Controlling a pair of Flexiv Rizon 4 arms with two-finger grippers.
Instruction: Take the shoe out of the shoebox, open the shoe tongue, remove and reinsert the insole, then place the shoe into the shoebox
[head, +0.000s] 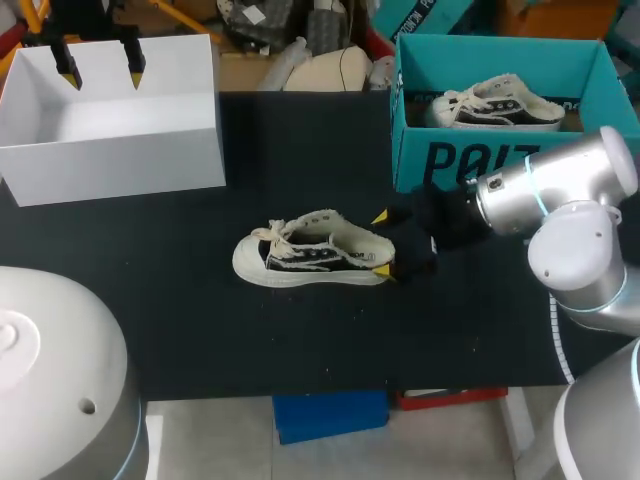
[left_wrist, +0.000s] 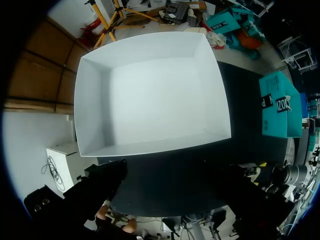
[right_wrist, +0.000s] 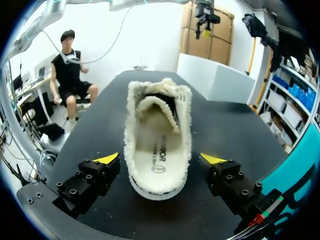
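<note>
At centre of table (head: 300, 150): shoe (head: 312, 258), sole down, toe toward nine o'clock. Flanking its heel, clear of it: right gripper (head: 382, 243), spread wide. At ten o'clock, over white box (head: 110, 140): left gripper (head: 100, 65), parted. At one o'clock: teal shoebox (head: 480, 160) with second shoe (head: 495, 105).

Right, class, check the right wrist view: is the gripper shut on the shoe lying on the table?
No, the right gripper is open, its fingers standing clear of the shoe on either side.
</note>
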